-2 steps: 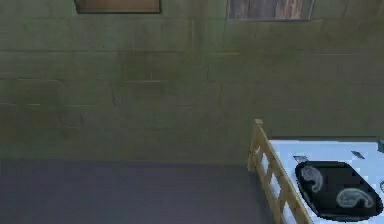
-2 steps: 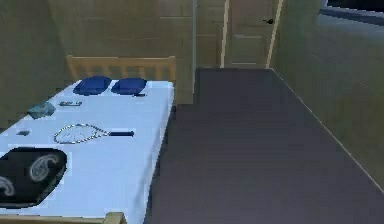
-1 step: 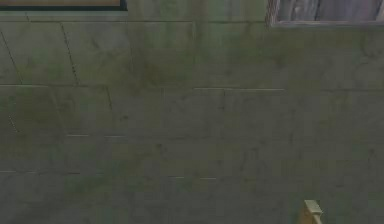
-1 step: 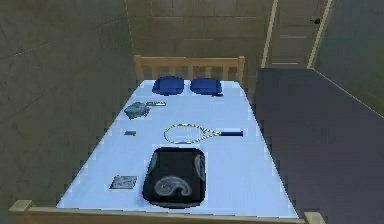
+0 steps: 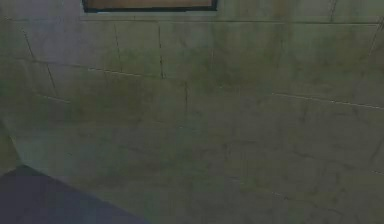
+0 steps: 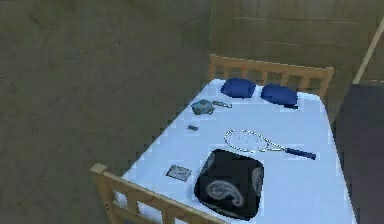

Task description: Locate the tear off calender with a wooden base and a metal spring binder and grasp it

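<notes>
A bed [image 6: 300, 190] with a pale blue sheet and a light wooden frame stands in the arm side view. On its left half, near the pillows, lies a small grey-green blob [image 6: 205, 107]; I cannot tell what it is. A tiny flat item [image 6: 192, 127] lies a little below it. Close to the footboard sits a small square grey thing [image 6: 179, 172].
Two blue pillows [image 6: 238, 88] [image 6: 279, 95] lie by the headboard. A tennis racket [image 6: 258, 142] and a black cushion [image 6: 232, 183] rest on the sheet. Dark floor lies at the bed's right. In the forward view a blocky grey wall [image 5: 220, 110] carries a dark frame [image 5: 148, 5].
</notes>
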